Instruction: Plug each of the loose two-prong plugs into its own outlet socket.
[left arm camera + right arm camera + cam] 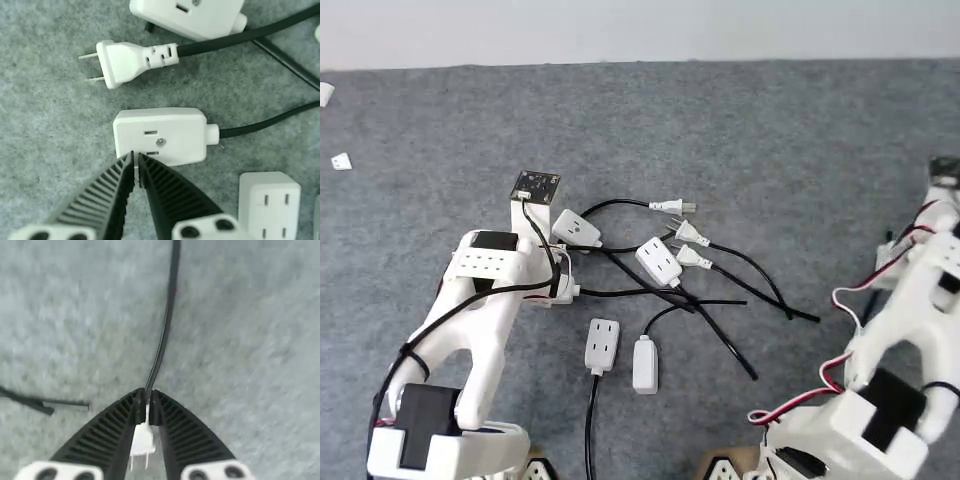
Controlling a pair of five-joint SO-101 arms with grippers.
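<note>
On the grey desk [770, 130], the left pincer [135, 159], jaws almost together, touches the edge of a white outlet socket [160, 136]. A loose two-prong plug [127, 60] lies just beside it. The right pincer [144, 405] clamps a second plug [141, 439], seemingly held off the desk.

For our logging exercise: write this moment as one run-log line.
left fingers: shut, at outlet socket edge | right fingers: shut on two-prong plug | loose plug: unplugged, on carpet
</note>
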